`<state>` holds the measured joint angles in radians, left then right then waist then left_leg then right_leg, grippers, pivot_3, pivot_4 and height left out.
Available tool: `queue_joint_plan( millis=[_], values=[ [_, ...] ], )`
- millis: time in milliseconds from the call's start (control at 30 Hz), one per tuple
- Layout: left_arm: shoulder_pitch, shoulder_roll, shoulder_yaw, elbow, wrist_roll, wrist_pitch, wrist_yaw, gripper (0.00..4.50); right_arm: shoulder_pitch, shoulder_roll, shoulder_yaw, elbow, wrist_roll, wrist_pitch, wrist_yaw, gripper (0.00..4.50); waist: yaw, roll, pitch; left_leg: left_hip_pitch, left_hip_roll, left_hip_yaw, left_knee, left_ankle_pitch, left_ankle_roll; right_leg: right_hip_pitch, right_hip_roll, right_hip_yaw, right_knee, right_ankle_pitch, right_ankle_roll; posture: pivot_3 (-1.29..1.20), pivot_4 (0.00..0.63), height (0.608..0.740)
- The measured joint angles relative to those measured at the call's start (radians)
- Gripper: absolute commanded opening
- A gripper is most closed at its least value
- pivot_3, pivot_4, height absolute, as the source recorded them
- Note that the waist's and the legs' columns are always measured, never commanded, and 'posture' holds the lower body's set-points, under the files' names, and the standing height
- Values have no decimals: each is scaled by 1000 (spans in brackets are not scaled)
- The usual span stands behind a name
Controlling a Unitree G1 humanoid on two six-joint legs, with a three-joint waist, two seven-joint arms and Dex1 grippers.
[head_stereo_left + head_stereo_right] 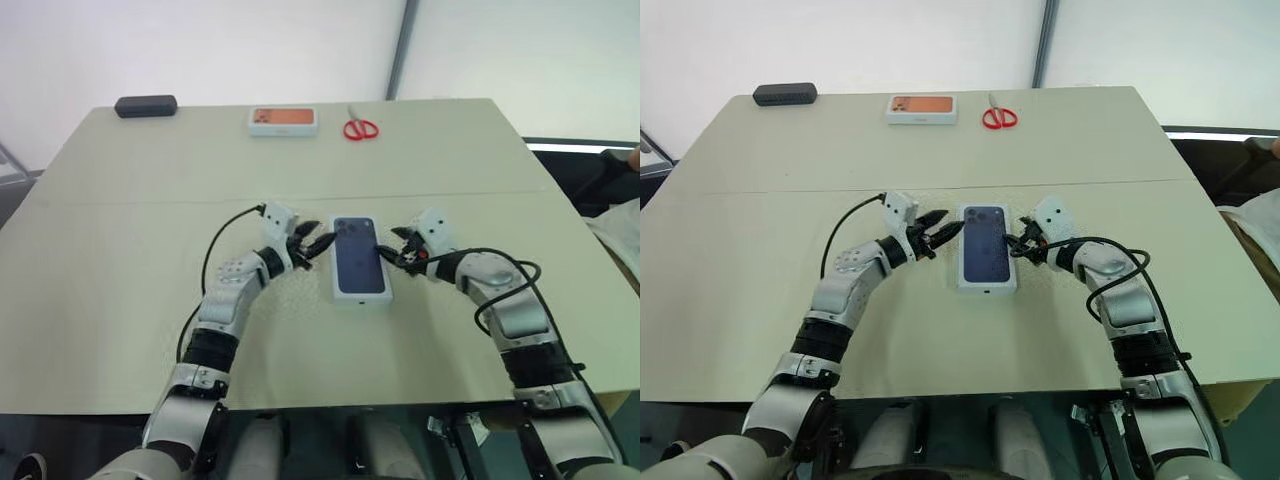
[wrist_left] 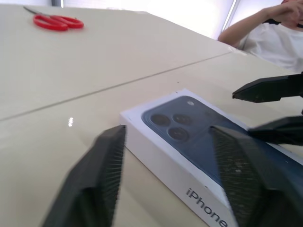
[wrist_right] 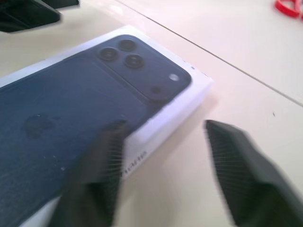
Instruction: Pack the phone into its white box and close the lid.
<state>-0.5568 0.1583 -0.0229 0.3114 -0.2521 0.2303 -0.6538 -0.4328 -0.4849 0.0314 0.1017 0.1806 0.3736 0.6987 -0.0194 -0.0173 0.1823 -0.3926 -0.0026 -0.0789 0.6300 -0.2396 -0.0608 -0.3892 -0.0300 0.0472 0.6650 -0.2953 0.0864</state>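
— Between the two grippers, what's sitting there?

— The lid [image 1: 360,258], blue phone picture up, seated square over the white box [image 2: 161,163], so it reads as closed. Neither the phone itself nor the tray's inside can be seen; I judge the phone is packed under it.

— And the hands?

— The left gripper [image 1: 311,246] sits just beside the lid's left edge with its fingers spread, clamping nothing. The right gripper [image 1: 399,250] sits just beside the right edge, fingers likewise parted, one tip over the lid's rim in its wrist view; contact I can't tell.

— So which step?

— Letting go after closing, by my reading. Next calls for drawing both hands outward and clear without nudging the box. Beyond the fingertips lie red scissors [image 1: 361,129] and an orange-topped box [image 1: 284,120], well apart.
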Motion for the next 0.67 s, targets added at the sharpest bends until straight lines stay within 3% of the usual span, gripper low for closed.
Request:
queue_joint_plan(
  millis=[133,300,667],
  values=[
    [45,84,48,-46,-22,-1,-22,4424,48,-19,-33,-65,45,-1,41,4474,-1,0,0,0,1,-1,-2,0,0,-1,0,0,0,0,0,0,150,740],
    [208,224,107,-121,-37,-2,-72,4424,148,-92,-84,-114,80,-38,106,4474,1,0,1,0,1,-1,-2,0,0,-1,-1,2,-2,0,0,0,150,740],
    [370,349,160,-235,-88,-2,-157,4424,224,-151,-91,-140,115,-108,225,4474,1,1,2,0,2,1,-1,0,0,0,-1,2,-2,0,-1,0,150,740]
  ],
)
